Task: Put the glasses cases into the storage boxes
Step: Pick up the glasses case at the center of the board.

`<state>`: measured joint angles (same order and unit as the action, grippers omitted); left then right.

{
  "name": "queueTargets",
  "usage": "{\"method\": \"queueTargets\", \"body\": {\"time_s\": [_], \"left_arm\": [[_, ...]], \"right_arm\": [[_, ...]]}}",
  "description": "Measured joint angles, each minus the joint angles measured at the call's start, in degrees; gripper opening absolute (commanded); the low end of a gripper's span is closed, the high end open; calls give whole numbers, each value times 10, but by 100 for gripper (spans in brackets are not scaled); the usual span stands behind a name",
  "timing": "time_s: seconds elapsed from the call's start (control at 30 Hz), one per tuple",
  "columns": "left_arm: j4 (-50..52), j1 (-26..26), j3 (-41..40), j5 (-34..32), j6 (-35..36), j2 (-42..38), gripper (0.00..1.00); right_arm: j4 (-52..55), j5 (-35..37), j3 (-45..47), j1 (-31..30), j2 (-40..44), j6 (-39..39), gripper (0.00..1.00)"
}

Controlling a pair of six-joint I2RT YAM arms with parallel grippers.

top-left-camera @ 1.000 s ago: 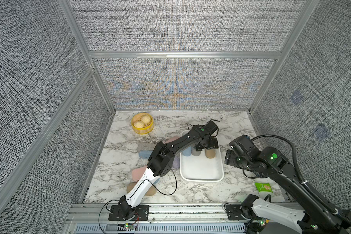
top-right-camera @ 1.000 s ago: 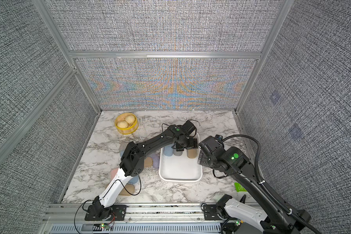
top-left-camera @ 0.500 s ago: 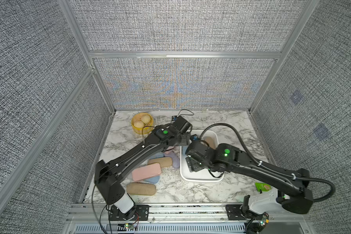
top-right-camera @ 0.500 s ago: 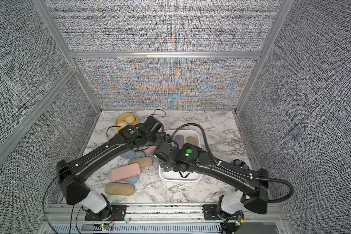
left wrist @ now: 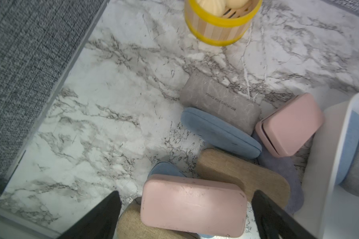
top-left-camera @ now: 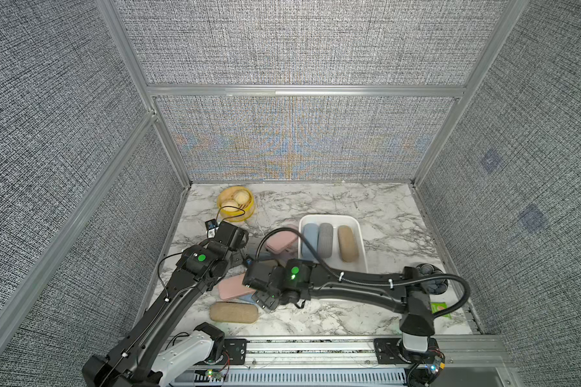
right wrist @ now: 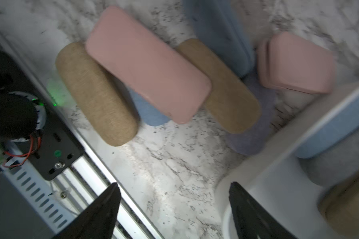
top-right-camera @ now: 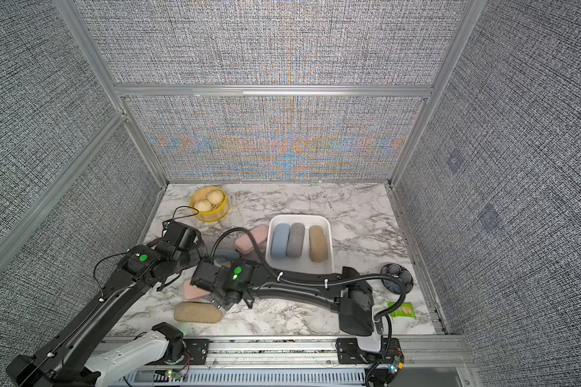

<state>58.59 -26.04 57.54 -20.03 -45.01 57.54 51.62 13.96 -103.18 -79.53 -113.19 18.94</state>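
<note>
Both wrist views crop the white shallow plastic bin point(left wrist: 327, 157) at the frame edge, so only one corner shows. Just beside the bin, the lavender fabric case point(left wrist: 278, 163) is partly buried under the tan fabric case point(left wrist: 243, 175). The blue fabric case point(left wrist: 164, 168) shows one end from under the smooth pink rectangular case point(left wrist: 193, 204). In both top views the black right arm point(top-left-camera: 349, 284) covers the bin end nearest the arm bases and part of that pile. Right wrist view is smeared, edges soft. Green packet point(top-right-camera: 401, 310) print is unreadable.

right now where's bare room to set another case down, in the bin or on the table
Free: the white bin's near half, in front of its three cases; marble right of the bin; marble between bin and yellow basket. Crowded: left of the bin, loose cases piled and overlapping.
</note>
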Motion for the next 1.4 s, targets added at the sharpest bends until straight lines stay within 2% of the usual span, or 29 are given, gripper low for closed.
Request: {"method": "queueTargets", "body": {"time_s": [0.13,0.3,0.7,1.23,1.4], "left_arm": [[-18,57,-32,48,-7,5,100],[-49,108,-50,96,-19,21,100],[-77,199,-91,168,-26,21,99],[-92,209,-101,191,-31,44,97],[-93,209,-101,192,-29,48,97]], "right_arm": [[-17,-27,-42,-36,-71,-29,81],[-25,-39,-99,-37,-132,-49,81],[-25,-56,-127,-33,-195,-84,78],[-24,-54,-192,-13,-263,-113,78],[-25,-53,-197,-12,-278,-120,67]]}}
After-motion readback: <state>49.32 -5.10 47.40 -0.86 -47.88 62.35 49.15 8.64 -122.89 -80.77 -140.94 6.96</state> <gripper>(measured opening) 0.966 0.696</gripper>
